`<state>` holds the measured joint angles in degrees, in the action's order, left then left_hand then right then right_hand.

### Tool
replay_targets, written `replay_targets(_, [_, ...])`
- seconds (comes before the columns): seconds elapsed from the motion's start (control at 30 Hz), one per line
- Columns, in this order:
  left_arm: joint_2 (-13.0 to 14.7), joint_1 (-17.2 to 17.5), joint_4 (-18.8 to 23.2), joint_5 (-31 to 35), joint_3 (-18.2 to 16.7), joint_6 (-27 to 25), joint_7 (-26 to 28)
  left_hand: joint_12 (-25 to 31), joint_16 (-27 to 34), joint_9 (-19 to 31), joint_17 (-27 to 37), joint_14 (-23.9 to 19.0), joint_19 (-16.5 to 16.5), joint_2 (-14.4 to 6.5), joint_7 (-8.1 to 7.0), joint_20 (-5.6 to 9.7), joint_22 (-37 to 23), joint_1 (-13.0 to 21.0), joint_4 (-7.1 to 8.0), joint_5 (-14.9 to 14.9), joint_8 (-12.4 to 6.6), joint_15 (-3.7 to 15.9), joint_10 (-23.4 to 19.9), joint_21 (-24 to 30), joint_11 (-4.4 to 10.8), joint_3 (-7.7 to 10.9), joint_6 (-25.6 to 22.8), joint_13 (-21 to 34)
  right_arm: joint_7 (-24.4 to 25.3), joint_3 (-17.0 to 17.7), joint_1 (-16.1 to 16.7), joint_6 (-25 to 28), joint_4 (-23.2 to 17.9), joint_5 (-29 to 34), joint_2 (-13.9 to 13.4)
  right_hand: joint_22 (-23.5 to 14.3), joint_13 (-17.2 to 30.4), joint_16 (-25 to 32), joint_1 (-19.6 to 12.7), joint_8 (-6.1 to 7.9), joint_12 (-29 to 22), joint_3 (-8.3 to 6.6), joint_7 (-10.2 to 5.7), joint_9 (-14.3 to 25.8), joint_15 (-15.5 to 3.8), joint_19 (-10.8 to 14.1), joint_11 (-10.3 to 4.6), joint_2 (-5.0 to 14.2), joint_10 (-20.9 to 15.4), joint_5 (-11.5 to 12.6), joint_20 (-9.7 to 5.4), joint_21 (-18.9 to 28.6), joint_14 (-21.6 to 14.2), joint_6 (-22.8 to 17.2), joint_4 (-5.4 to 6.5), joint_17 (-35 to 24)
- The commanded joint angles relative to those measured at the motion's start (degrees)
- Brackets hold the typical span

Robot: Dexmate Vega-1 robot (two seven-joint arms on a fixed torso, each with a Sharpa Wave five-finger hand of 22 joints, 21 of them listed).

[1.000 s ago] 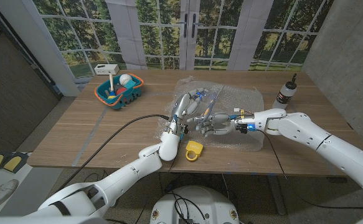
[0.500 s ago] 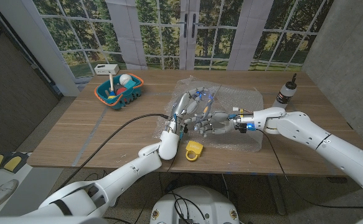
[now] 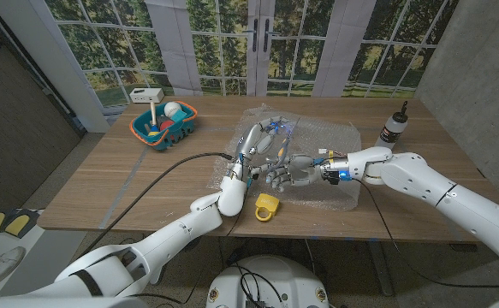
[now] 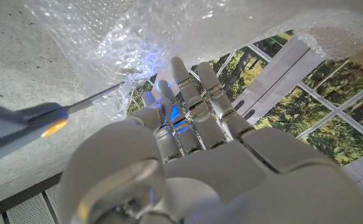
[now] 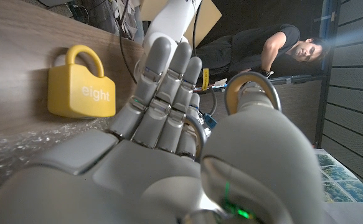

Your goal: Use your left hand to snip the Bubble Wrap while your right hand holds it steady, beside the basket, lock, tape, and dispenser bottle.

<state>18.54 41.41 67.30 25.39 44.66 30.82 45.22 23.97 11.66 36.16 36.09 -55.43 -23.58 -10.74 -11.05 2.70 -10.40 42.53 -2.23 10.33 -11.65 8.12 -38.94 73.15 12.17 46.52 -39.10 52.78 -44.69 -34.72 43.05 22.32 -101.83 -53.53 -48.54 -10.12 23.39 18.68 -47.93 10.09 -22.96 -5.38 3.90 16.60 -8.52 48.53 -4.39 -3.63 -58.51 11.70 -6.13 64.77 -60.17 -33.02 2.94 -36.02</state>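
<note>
On the wooden table (image 3: 146,184), left hand (image 3: 253,144) grips scissors (image 3: 276,133); right hand (image 3: 288,172) hovers above bubble wrap (image 3: 335,141), fingers together.

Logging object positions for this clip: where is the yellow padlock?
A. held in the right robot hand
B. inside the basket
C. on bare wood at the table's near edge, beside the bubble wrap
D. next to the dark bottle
C: the yellow padlock lies on bare table beside the bubble wrap, near the front edge.
</note>
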Motion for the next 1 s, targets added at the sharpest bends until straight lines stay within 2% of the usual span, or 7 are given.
replay_targets(0.03, [-0.2,-0.7,0.2,0.5,0.3,0.2,-0.3,0.6,0.3,0.0,0.2,0.4,0.4,0.1,-0.14,5.52,-0.1,-0.4,-0.18,0.1,-0.24,5.07,-0.3,0.4,0.06,0.08,-0.7,0.1,0.2,0.3,0.7,-0.5,-1.2,-0.1,-0.9,0.0,0.1,-0.1,0.6,-0.13,0.2,0.30,2.37,-0.2,-3.95,0.5,0.27,-0.12,0.3,0.5,-5.43,-0.1,1.3,-0.1,0.21,0.1])
replay_targets(0.63, [0.0,-0.6,1.6,0.7,0.5,-0.1,-1.8,0.4,0.1,-0.7,0.0,1.1,1.1,0.0,0.18,5.19,-0.1,-0.2,-0.47,0.1,-0.20,5.14,-0.1,0.6,0.05,0.15,-0.6,-0.7,2.6,2.3,4.1,-1.4,-4.8,-1.9,-3.4,0.0,0.0,-0.3,1.3,0.26,0.6,0.58,2.60,-1.2,-4.00,0.9,0.65,0.11,0.3,0.7,-5.32,-0.5,1.3,0.9,0.58,0.5])
replay_targets(0.7, [0.1,-0.6,1.8,0.8,0.5,-0.1,-1.9,-1.2,-0.6,-1.3,-1.0,3.5,2.9,0.2,0.49,4.81,-0.2,0.2,-1.24,-0.2,-0.19,5.24,0.8,0.5,-0.01,0.28,-0.8,-2.4,3.2,2.5,4.5,-1.4,-5.3,-1.9,-3.7,0.0,0.0,-0.3,1.3,0.30,0.7,0.62,2.65,-1.3,-3.98,0.9,0.68,0.10,0.2,0.8,-5.28,-0.6,1.2,1.0,0.62,0.5])
replay_targets(0.8, [0.4,-0.6,2.3,0.9,0.6,-0.1,-2.5,-6.6,-1.0,-3.6,-4.2,12.5,10.2,3.2,-0.29,2.02,0.4,-2.4,-3.58,-0.6,0.41,4.91,1.8,-2.5,-0.34,-3.49,1.2,-7.0,3.8,2.8,4.9,-1.2,-5.7,-2.4,-4.0,0.0,-0.1,-0.3,1.5,0.38,0.7,0.69,2.69,-1.5,-3.96,1.0,0.76,0.13,0.1,0.8,-5.22,-0.6,1.1,1.0,0.70,0.6])
replay_targets(0.9, [0.9,-0.5,3.0,1.2,0.6,-0.5,-3.1,-9.5,-1.2,-4.8,-6.8,17.0,14.0,4.4,-0.58,0.45,0.5,-3.9,-4.54,-0.5,0.20,4.68,3.5,-4.9,-0.31,-4.95,1.4,-9.1,4.5,3.2,5.7,-1.4,-6.2,-2.8,-4.3,0.0,-0.1,-0.4,1.7,0.45,0.8,0.74,2.70,-1.6,-3.94,1.1,0.73,0.22,0.0,0.8,-5.15,-0.7,1.1,1.1,0.80,0.6])
replay_targets(0.93, [1.0,-0.4,3.2,1.2,0.6,-0.6,-3.3,-10.7,-1.8,-5.5,-8.1,21.7,17.6,5.7,-0.84,-0.90,0.5,-4.2,-5.66,-0.7,0.49,4.16,4.1,-6.7,-0.28,-6.07,2.1,-10.2,4.7,3.3,5.8,-1.4,-6.4,-2.9,-4.4,0.0,-0.2,-0.4,1.7,0.49,0.8,0.77,2.69,-1.7,-3.92,1.2,0.67,0.22,-0.1,0.8,-5.14,-0.7,1.1,1.1,0.84,0.7])
replay_targets(1.0, [1.3,-0.3,3.7,1.2,0.5,-1.0,-3.8,-12.2,-1.9,-6.2,-9.1,26.1,20.2,6.1,-1.12,-2.32,0.5,-4.3,-6.22,-0.7,0.56,4.01,6.1,-8.2,-0.45,-7.32,2.1,-11.3,4.9,3.4,6.2,-1.8,-6.6,-2.9,-4.5,0.0,-0.2,-0.4,1.9,0.53,0.8,0.80,2.70,-1.8,-3.93,1.3,0.83,0.30,-0.3,0.8,-5.12,-0.7,1.0,1.1,0.91,0.8])
